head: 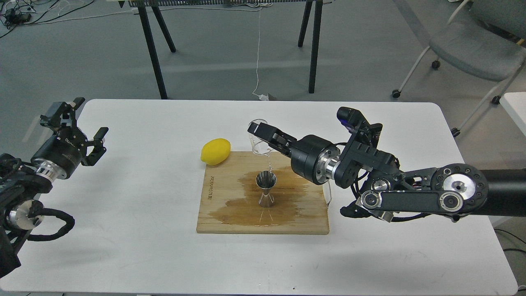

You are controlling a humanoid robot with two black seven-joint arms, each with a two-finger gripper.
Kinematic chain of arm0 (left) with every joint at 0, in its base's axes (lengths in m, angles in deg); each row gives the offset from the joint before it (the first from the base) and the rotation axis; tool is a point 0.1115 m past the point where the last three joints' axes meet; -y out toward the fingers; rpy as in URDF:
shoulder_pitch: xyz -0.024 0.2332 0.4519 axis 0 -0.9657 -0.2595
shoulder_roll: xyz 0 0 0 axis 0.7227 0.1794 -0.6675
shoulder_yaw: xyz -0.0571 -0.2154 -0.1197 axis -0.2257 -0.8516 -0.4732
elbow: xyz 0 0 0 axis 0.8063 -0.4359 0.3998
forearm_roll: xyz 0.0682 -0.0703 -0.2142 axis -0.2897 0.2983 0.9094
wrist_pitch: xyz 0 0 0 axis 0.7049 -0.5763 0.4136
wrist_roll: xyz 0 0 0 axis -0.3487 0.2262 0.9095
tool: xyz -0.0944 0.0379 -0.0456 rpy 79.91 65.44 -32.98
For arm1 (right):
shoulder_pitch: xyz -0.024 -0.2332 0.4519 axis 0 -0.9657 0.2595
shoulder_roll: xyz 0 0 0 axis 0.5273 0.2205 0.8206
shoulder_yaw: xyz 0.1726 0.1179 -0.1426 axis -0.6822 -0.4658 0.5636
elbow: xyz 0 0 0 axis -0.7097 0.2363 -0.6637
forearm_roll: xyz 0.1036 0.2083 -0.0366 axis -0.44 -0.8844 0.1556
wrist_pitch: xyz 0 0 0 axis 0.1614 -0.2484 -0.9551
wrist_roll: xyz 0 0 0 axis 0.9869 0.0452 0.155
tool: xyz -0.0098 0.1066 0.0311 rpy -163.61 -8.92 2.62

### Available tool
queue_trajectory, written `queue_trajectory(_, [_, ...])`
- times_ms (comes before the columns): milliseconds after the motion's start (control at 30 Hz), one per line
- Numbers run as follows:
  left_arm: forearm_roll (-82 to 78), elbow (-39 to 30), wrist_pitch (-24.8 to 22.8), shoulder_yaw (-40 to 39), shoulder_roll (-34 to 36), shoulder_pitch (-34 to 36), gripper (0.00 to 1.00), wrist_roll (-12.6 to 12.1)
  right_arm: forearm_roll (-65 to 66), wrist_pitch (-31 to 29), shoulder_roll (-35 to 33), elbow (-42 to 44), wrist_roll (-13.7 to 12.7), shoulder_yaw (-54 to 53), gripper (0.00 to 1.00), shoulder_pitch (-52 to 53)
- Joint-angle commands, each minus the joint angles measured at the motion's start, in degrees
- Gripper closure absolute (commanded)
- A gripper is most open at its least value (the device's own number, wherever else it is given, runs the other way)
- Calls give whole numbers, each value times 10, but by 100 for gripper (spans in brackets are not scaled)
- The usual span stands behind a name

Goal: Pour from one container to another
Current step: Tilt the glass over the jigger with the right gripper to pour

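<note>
**Pour under way over a wet board: spill is the main risk**

The left gripper point(84, 135) hangs well off to the left of the work, fingers spread wide and holding nothing; it plays no part at this instant. A lemon point(215, 151) lies on the table point(135, 197), touching or just off the board's far left corner, to the left of the right gripper and clear of the pour.

The wooden board point(218, 222) carries a wide dark wet patch around the jigger point(266, 189), which stands upright below and slightly toward the robot from the right gripper point(263, 135). That gripper clamps the glass cup point(258, 142), tilted, with a thin stream of liquid falling toward the jigger's open top.

Judging from the wet patch, liquid missing or overfilling the small mouth is the likely failure: the stream is thin, and a slight drift of the wrist would send it past the rim. A jigger on a slick board may also slide or tip if nudged.

Writing: a printed brand mark runs along the board's left edge, too small to read surely. Lettering on the left gripper's body is likewise illegible.
</note>
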Motion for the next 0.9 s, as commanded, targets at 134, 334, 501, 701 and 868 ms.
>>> queue_trajectory(134, [0, 1, 0, 0, 0, 0, 1, 0, 2, 0, 1, 0, 8, 1, 56, 0])
queue_trajectory(334, [0, 1, 0, 0, 0, 0, 1, 0, 11, 0, 0, 0, 10, 8, 56, 0])
queue_trajectory(501, [0, 1, 0, 0, 1, 0, 1, 0, 27, 0, -4, 0, 20, 15, 56, -1])
queue_trajectory(701, [0, 0, 0, 0, 1, 0, 1, 0, 56, 0, -5, 0, 39, 17, 56, -2])
queue_trajectory(868, [0, 1, 0, 0, 1, 0, 1, 0, 72, 0, -5, 2, 46, 21, 56, -11])
